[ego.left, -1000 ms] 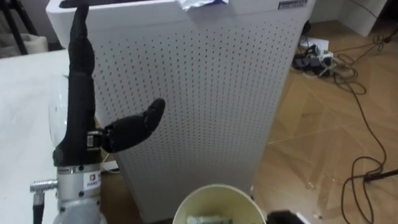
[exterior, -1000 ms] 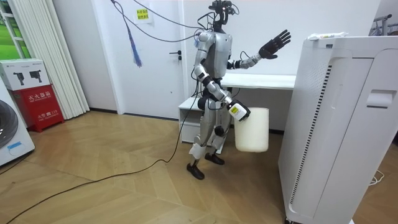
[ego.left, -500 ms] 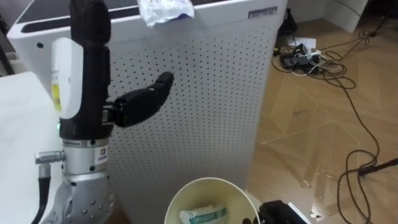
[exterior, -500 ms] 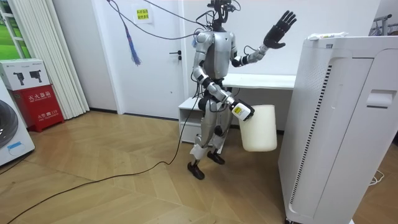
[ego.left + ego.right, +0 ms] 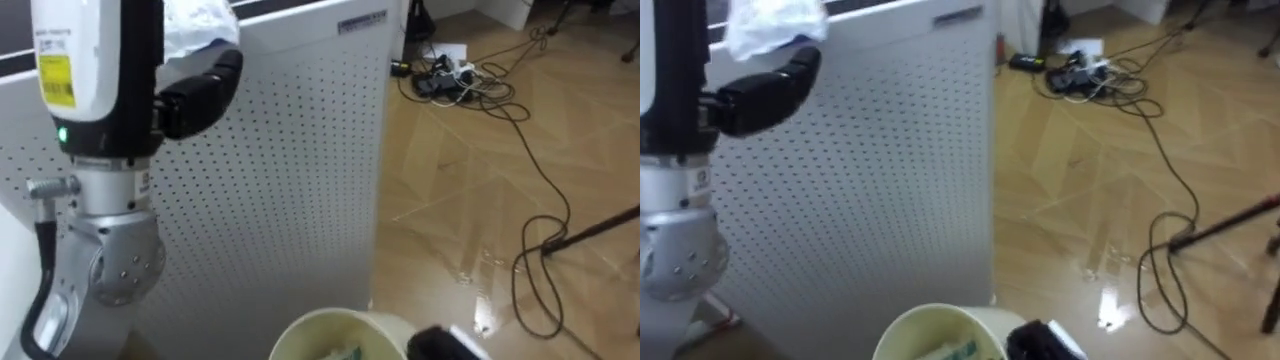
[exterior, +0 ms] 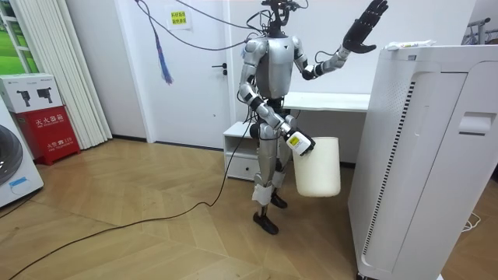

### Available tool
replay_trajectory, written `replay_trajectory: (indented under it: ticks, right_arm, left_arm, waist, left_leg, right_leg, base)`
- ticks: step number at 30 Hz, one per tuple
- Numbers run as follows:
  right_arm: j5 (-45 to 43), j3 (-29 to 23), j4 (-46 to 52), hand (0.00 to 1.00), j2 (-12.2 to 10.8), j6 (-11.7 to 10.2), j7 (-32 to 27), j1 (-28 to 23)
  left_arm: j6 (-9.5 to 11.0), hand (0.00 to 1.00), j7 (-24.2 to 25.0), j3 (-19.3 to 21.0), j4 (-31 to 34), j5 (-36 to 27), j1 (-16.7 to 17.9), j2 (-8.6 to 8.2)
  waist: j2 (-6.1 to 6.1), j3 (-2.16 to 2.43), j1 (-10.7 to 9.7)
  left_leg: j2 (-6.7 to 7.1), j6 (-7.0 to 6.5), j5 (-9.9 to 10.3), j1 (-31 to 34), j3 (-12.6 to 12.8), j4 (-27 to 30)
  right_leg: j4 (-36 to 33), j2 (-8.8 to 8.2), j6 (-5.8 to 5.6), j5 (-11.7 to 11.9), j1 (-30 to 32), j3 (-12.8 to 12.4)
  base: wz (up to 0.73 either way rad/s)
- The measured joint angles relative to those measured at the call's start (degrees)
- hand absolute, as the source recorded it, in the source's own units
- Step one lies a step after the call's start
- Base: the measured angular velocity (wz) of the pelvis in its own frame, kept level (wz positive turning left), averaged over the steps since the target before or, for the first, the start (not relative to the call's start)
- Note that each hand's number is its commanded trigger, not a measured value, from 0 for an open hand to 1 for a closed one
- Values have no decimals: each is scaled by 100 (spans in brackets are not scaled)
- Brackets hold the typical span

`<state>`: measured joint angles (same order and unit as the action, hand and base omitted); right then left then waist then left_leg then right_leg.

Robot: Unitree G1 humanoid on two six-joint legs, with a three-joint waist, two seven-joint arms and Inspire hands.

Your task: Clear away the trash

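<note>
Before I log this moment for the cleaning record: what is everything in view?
appliance: one, white, perforated, before the robot
garbage: one, white, crumpled, on top of the appliance
bucket: one, cream, at the robot's right side, litter inside
cables: several, dark, on the wooden floor
table: one, white, beside the appliance
red box: one, red, by the curtains
left hand: one, black, open, raised near the garbage
right hand: one, dark, at the bucket's rim
</note>
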<state>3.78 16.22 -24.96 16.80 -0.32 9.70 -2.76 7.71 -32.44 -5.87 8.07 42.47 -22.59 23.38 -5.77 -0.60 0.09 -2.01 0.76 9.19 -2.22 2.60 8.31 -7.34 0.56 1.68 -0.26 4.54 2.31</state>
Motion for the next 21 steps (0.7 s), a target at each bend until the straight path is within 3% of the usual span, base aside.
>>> replay_trajectory:
  ticks: [9,14,21]
  right_arm:
    - [-13,-21,2,100,88,371,172,17]
    - [-35,-60,1,100,87,412,184,17]
    - [-36,-170,9,100,93,415,167,40]
  left_arm:
    - [-571,0,150,9,-425,42,-309,203]
    - [-743,0,191,14,-492,49,-319,236]
    - [-905,0,336,16,-485,98,-317,238]
  waist:
    - [-21,-17,8]
    - [-107,-23,7]
    - [-82,-27,35]
  left_leg:
    - [102,-115,64,-70,56,20]
    - [121,-135,72,-123,63,13]
    - [144,-135,71,-108,75,28]
  right_leg:
    - [-231,-3,-73,-177,-12,-43]
    - [-246,-17,-94,-198,-56,-48]
    - [-281,-57,-116,-282,-39,-29]
  base:
    - [7]
    - [0]
    - [1]
